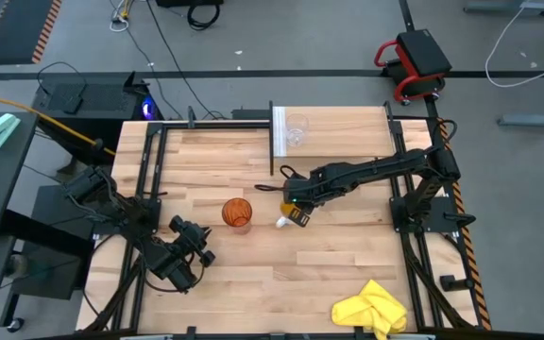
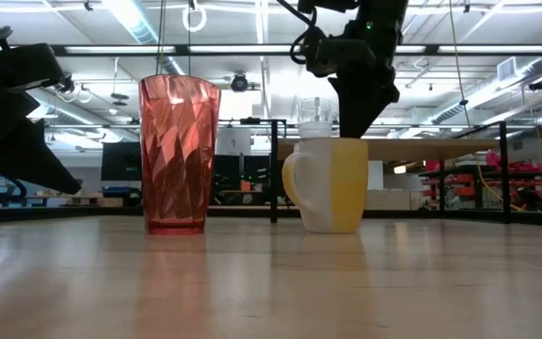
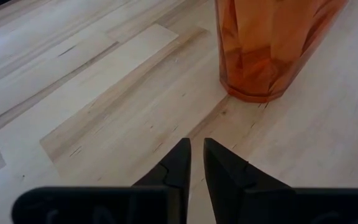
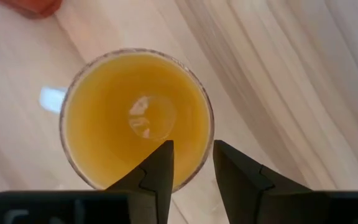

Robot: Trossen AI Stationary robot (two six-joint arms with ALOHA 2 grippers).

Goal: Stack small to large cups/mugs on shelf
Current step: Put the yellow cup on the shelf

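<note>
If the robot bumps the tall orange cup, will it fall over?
Probably easily. The tumbler is tall with a base narrower than its rim, so a high push could tip it. It looks like thin, see-through plastic, likely light. On its side it might roll in a curve.

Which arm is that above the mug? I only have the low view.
Observer: The right one. In the high view it reaches in from the right side, and its gripper is over the mug.
Operator: Are its fingers on the mug?
Observer: The right wrist view shows them apart and still above the mug, not down around the rim.
Operator: And the dark shape at my left edge?
Observer: That is the left arm. Its gripper is short of the tumbler and points at it, with the fingers slightly open on nothing.
</note>
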